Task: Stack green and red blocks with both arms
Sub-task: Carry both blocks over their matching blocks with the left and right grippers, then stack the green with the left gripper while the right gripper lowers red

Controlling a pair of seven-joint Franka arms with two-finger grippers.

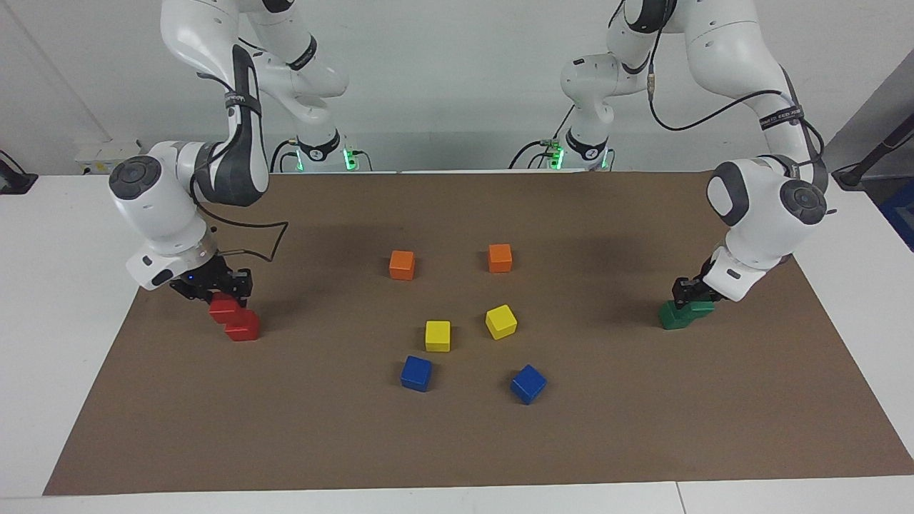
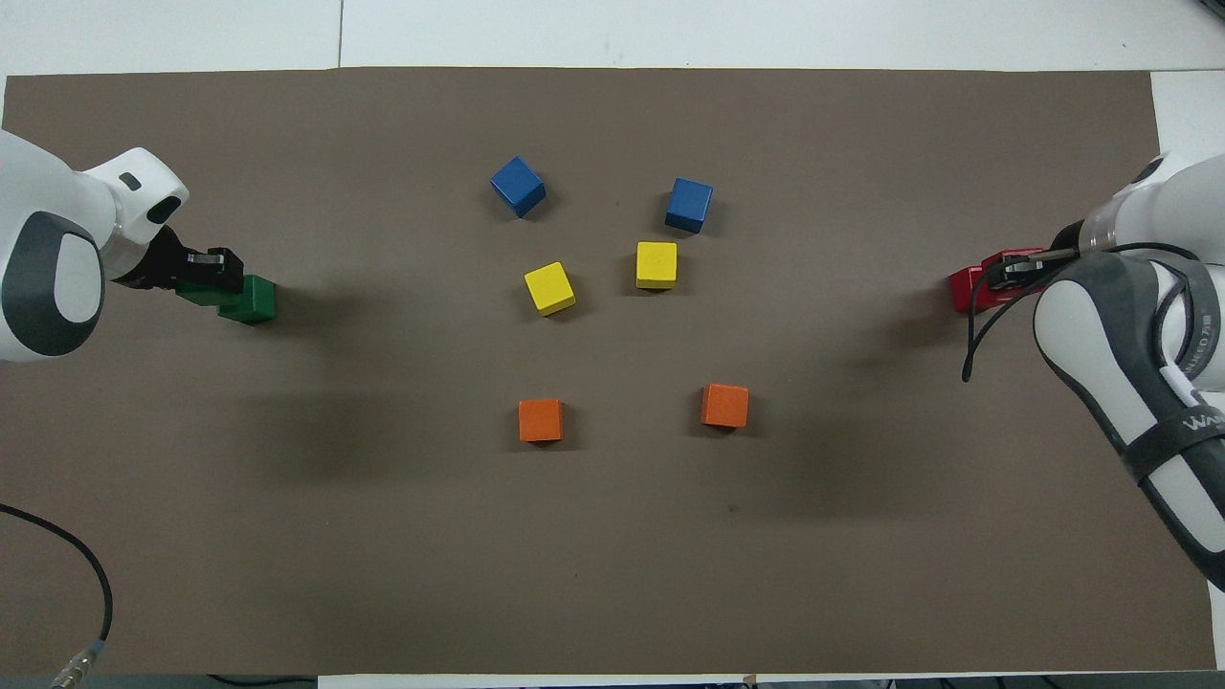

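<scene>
Each gripper, left (image 1: 687, 291) and right (image 1: 218, 288), has its jaws pinching a block over its partner; an off-centre release could topple either stack.

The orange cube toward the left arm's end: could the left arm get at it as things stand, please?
Probably not yet: the left gripper is shut on a green block and must release it first. Otherwise only bare mat separates it from the orange cube.
</scene>
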